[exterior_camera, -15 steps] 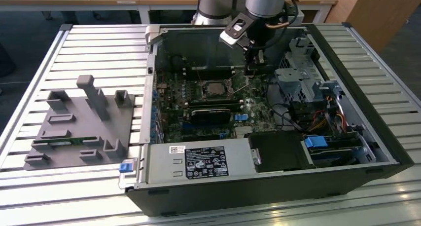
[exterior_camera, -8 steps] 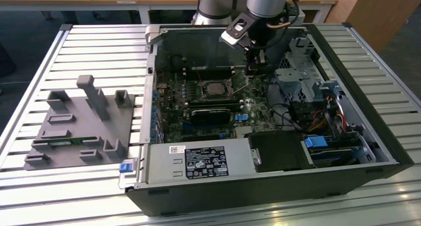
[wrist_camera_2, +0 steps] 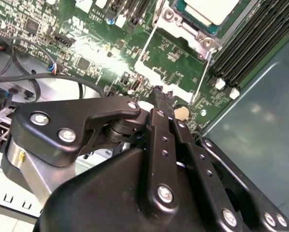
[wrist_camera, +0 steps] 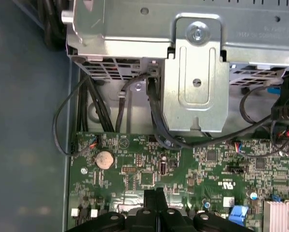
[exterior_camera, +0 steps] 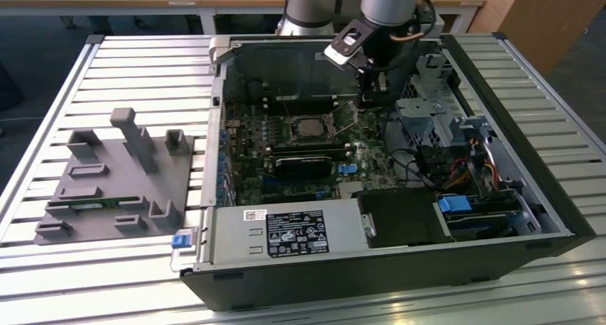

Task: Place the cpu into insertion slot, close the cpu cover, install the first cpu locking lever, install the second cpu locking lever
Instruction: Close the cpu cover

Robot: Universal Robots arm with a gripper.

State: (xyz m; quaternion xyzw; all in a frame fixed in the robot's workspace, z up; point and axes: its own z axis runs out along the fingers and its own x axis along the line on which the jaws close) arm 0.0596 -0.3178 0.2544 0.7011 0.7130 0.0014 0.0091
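The cpu (exterior_camera: 311,128) lies flat in the socket in the middle of the motherboard, its silver top (wrist_camera_2: 209,8) showing. The cpu cover (wrist_camera_2: 183,30), a thin metal frame, stands open, tilted away from it toward my gripper. The cover's end reaches out from the socket, close to my fingertips. My gripper (exterior_camera: 370,98) hangs inside the case, at the exterior view's right of the socket and a little behind it. Its black fingers (wrist_camera_2: 159,104) are pressed together with nothing between them, just above the green board (wrist_camera: 134,169). In the first wrist view the gripper (wrist_camera: 155,192) points at the board's edge.
The open computer case (exterior_camera: 530,197) stands on a slatted table. A metal drive bracket (wrist_camera: 195,72) and black cables (wrist_camera: 156,121) sit close beside the gripper. RAM slots (wrist_camera_2: 260,38) flank the socket. A grey fixture (exterior_camera: 113,176) rests at the exterior view's left.
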